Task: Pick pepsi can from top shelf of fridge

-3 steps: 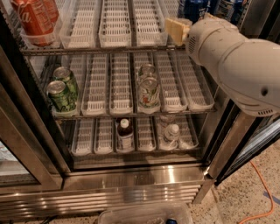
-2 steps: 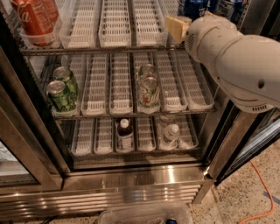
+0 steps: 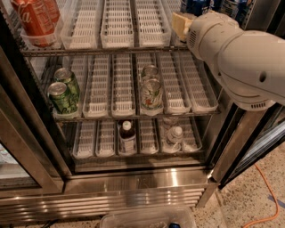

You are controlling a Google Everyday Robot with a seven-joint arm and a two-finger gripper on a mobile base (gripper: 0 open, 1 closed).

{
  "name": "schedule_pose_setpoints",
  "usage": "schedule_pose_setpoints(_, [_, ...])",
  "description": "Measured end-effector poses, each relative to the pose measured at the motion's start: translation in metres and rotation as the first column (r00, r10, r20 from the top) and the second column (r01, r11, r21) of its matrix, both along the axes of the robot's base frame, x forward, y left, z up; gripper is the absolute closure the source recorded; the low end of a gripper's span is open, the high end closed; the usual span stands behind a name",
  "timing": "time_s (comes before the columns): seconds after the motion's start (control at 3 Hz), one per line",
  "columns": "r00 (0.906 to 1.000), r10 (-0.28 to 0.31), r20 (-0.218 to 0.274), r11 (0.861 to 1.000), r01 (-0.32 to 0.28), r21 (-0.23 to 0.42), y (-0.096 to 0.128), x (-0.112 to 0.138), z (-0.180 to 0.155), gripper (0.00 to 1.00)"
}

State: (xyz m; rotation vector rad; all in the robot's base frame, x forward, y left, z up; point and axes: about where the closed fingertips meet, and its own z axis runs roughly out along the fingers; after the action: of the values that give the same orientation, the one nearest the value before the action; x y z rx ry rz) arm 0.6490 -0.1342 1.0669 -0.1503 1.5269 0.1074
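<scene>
Creeping further toward twelve o'clock, the gripper [image 3: 181,24] is nearing the pepsi can [image 3: 198,6] at one o'clock on the fridge's [image 3: 133,189] top shelf [image 3: 102,50], evidently lining up a grasp; it is partly open, though whether it is closing cannot be told.

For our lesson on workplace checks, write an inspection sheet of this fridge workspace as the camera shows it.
Surface: top shelf, a wire rack lined with white slotted lane trays.
Job's things: pepsi can, dark blue, at the shelf's right rear, cut off by the picture's top edge, with others like it beside it.
Clutter: red cola cans top left; green cans and green-and-white cans on the middle rack; bottles on the bottom rack.
Grippers: gripper at the top shelf's right front, close to the pepsi cans.
Cables: orange cable on the floor, lower right.
Surroundings: fridge with a ribbed steel base; clear plastic bin in front.
</scene>
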Motion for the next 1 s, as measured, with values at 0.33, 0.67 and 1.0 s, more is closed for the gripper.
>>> schedule_pose_setpoints(0.33, [1.0,0.0,-0.004,1.0,0.0,0.005,0.0016,0.0016,0.0001,0.93])
schedule_pose_setpoints(0.67, [1.0,0.002,-0.006,1.0,-0.002,0.009,0.0034,0.0013,0.0004,1.0])
schedule_pose_setpoints(1.0, [1.0,0.004,-0.003,1.0,-0.004,0.013,0.0051,0.0001,0.0025,1.0])
